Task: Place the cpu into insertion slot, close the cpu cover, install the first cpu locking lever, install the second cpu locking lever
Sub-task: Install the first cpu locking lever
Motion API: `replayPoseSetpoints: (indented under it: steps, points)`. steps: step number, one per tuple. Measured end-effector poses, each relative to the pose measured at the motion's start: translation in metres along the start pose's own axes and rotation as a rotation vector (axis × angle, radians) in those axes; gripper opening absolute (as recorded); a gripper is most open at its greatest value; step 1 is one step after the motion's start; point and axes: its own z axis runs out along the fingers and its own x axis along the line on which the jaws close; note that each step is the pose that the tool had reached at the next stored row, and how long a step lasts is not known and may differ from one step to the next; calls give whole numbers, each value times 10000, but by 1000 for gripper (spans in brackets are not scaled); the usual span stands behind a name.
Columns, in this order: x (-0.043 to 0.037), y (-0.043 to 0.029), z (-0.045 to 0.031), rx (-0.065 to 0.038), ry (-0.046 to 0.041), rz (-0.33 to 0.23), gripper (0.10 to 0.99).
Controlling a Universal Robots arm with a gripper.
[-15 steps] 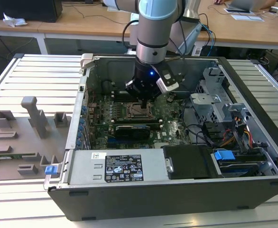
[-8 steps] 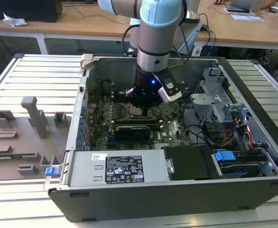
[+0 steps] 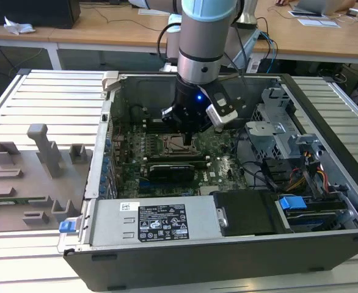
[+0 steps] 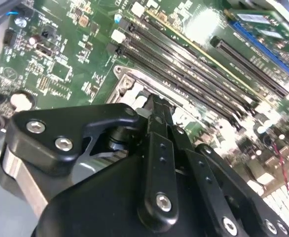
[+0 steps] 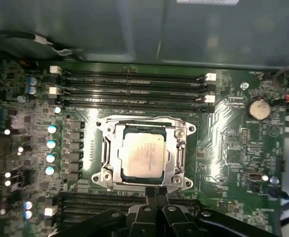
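Cpu [image 5: 143,154] seated in insertion slot [image 5: 116,175], cpu cover [image 5: 178,148] closed over it. Gripper [image 5: 157,193] at socket's edge, fingers [image 4: 159,116] pressed together. Risk: slipping off lever, scratching board.

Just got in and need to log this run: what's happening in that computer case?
A robot arm has its gripper lowered into the open computer case, right at the edge of the insertion slot on the motherboard. The cpu already sits in the slot, with the cpu cover closed down around it. The jaws look shut and empty.
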Motion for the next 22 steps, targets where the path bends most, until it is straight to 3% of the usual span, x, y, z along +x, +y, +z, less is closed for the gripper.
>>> replayPoseSetpoints:
  steps: [3,10,22]
  points:
    - [1,2,-97,0,0,-1,106]
    - [2,4,-237,-1,0,-1,106]
    - [3,5,-365,-1,0,-1,106]
